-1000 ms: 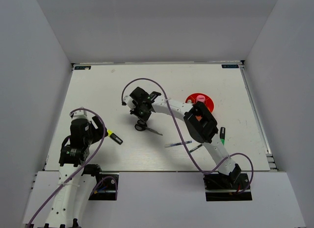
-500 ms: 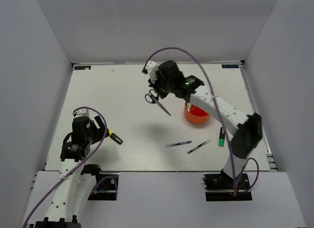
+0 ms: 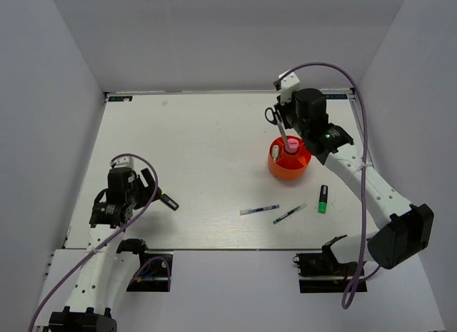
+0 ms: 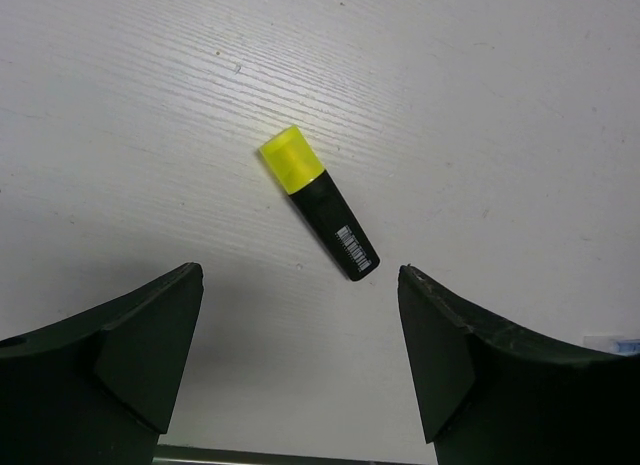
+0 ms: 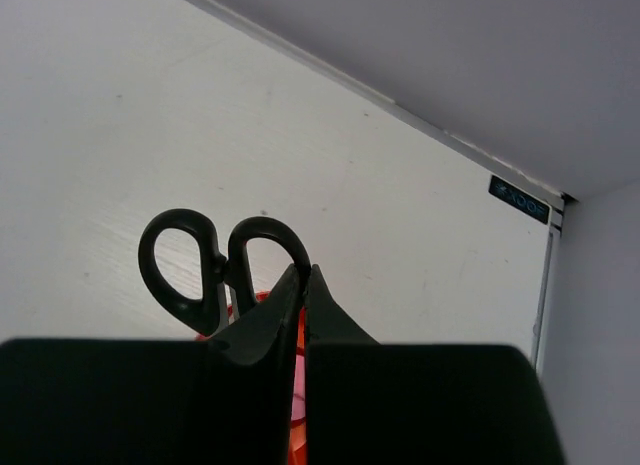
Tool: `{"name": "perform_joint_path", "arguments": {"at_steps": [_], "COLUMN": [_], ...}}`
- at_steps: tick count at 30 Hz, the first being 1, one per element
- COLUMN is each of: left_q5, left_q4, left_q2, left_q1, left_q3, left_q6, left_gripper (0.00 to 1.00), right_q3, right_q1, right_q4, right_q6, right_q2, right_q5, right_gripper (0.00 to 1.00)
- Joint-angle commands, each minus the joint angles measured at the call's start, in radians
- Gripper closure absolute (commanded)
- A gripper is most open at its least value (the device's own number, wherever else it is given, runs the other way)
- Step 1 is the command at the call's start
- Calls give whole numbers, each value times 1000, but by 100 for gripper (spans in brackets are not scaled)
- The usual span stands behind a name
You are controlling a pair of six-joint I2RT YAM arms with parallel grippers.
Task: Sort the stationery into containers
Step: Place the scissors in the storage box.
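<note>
**Materials and surface finish**

The table (image 4: 480,105) is matt white with a fine wood-like grain. The yellow highlighter (image 4: 320,203) is smooth plastic, with a black barrel carrying a printed barcode and a slightly translucent cap. The fingers (image 4: 140,335) of the left gripper (image 4: 300,275) look like dull black plastic. The scissors (image 5: 228,275) have smooth, semi-gloss black plastic handles, and in the top view their blade shows as grey metal. The orange-red cup (image 3: 289,171), right of centre, is smooth plastic with a slight sheen.

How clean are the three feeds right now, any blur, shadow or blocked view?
Top external: sharp, evenly lit, soft shadows only. Left wrist: yellow highlighter crisp, left gripper dark at the bottom edge. Right wrist: right gripper blacks out most of the bottom quarter; scissors handles in silhouette.
</note>
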Motion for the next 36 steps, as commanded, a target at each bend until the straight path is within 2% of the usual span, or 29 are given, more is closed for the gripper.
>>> {"name": "perform_joint_path", "arguments": {"at_steps": [1, 5, 13, 18, 20, 22, 36], "left_q5": [25, 25, 20, 28, 28, 28, 29], "left_q4": [18, 21, 19, 19, 19, 18, 19], "left_q2": [5, 16, 30, 40, 42, 42, 47], "left_q1": [7, 5, 7, 7, 7, 7, 7], "left_q3": [7, 6, 10, 11, 9, 11, 12], "left_q6": [9, 11, 12, 17, 15, 17, 18], "left_gripper": [11, 10, 10, 10, 10, 9, 9], "right_q3": [-67, -77, -14, 10, 15, 17, -115], "right_q1": [-54, -108, -237, -286, -318, -337, -381], "right_q4": [226, 297, 214, 223, 209, 206, 476], "right_q6": [18, 106, 295, 391, 422, 458, 389], "right_q2": [-21, 13, 48, 71, 82, 82, 136], "right_q5": [79, 46, -198, -231, -346, -367, -165], "right_gripper": [100, 100, 100, 100, 100, 100, 100]}}
